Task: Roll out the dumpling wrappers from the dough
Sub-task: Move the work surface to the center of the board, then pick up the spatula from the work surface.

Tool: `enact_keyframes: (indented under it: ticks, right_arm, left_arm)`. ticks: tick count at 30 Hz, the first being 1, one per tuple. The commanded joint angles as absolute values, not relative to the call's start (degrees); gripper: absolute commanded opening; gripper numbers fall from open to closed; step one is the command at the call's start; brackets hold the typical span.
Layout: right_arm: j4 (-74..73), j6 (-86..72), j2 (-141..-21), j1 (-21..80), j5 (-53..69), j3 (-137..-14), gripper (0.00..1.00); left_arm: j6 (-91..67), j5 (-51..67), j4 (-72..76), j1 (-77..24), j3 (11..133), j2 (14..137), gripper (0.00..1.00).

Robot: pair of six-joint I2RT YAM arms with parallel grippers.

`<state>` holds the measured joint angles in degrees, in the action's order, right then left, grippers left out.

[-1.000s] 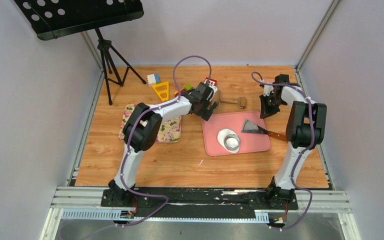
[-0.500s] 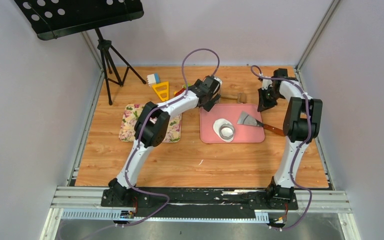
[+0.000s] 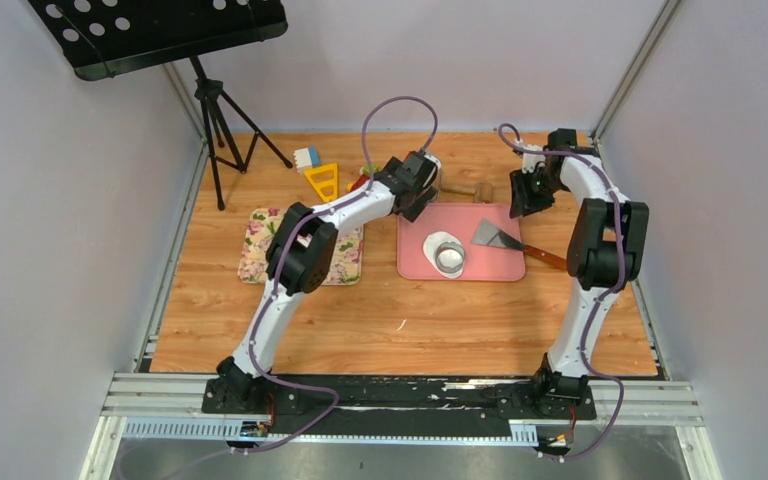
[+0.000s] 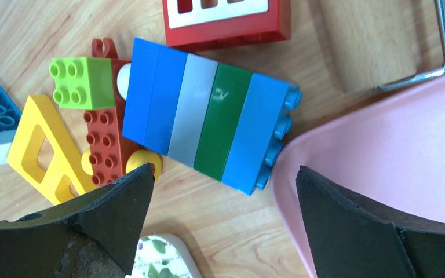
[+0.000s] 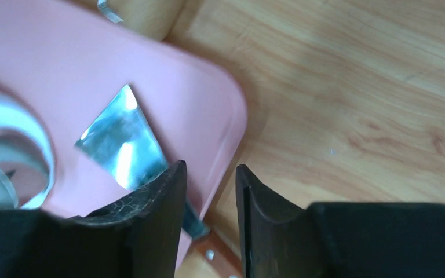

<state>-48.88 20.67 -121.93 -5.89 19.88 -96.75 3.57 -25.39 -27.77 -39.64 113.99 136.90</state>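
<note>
Fingers (image 4: 116, 214) of the left gripper (image 4: 223, 174) stand wide apart, empty; those of the right gripper (image 5: 210, 168) are parted by a narrow gap, clasping nothing. The soft white dough sheet (image 3: 436, 243) lies on the left half of the flat pink plastic board (image 3: 505, 266), a small round metal ring (image 3: 451, 263) on it. A steel-bladed scraper with a wooden handle (image 3: 495, 236) lies on the board's right half. The left gripper hovers over the board's far left corner, the right gripper over its far right corner. A wooden rolling pin (image 4: 365, 40) sits just behind the board's far edge, coloured plastic toy bricks (image 4: 208, 127) beside its far left corner.
</note>
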Motion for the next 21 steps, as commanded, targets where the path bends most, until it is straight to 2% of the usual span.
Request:
enact_keyframes:
  ticks: [1,5,8,14,17,21]
  right_arm:
    - [-54.74,28.03,-108.37,-6.75,23.93,-96.71,0.41]
    - [-60.46,36.88,-99.76,-9.56,25.3,-91.91,0.51]
    - [-65.01,49.08,-93.19,-10.79,22.96,-85.39,0.63]
    - [-58.94,69.98,-79.11,-11.43,16.08,-67.94,0.75]
    - [-56.73,74.06,-78.64,-11.4,16.93,-66.22,0.77]
    - [-58.7,77.0,-85.23,-11.4,17.33,-70.61,0.76]
  left_arm:
    - [3.42,-22.13,-26.41,-39.11,112.33,128.88,1.0]
    - [2.91,-17.86,-27.47,-39.2,113.24,124.41,1.0]
    - [3.13,-13.89,-30.62,-39.5,115.64,122.04,1.0]
    - [4.72,-3.68,-32.82,-39.57,108.91,111.03,1.0]
    - [7.73,1.57,-34.13,-39.55,101.35,104.37,1.0]
    - [13.27,6.03,-37.31,-39.31,91.13,96.52,1.0]
